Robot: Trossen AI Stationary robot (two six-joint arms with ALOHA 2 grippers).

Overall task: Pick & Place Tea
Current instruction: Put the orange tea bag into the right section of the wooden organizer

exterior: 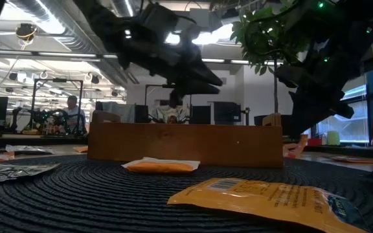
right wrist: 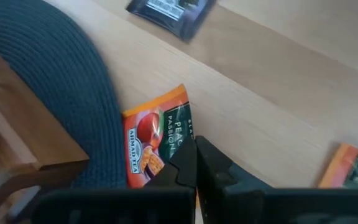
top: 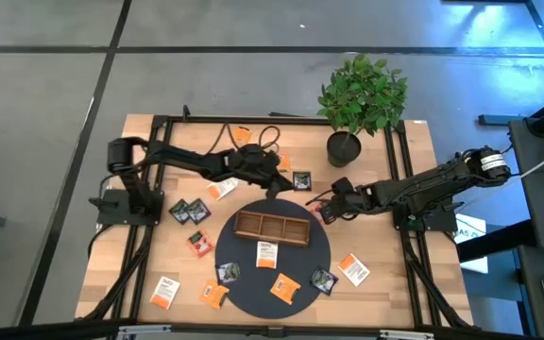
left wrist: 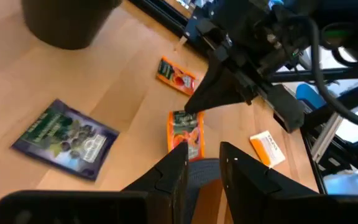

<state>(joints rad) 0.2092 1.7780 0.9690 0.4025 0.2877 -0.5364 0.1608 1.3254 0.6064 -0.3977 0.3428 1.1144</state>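
My right gripper (right wrist: 194, 163) is low over the table at the dark round mat's (top: 296, 260) right far edge, shut on an orange peach tea sachet (right wrist: 154, 143), which also shows in the left wrist view (left wrist: 185, 134). My left gripper (left wrist: 205, 167) hovers open and holds nothing, over the mat's far edge (top: 274, 187), just beyond the brown three-compartment wooden tray (top: 272, 227). The tray sits on the mat. A black sachet (top: 301, 179) lies flat on the table close to both grippers. Other sachets lie on the mat (top: 266, 253) and around it. My right gripper pinches the orange sachet by one edge (right wrist: 178, 155) between its two fingers (left wrist: 196, 107), slanting down from the table's right side. The sachet is tilted steeply, with its other end at the mat's edge (right wrist: 129, 168). Whether it is lifted clear, I cannot tell.
A potted plant (top: 357, 104) stands at the table's far right, behind the right arm. Black sachets (top: 189, 212) lie left of the mat, orange and white ones (top: 353, 268) right of it and at the near edge (top: 164, 292). Black frame rails run along both sides.
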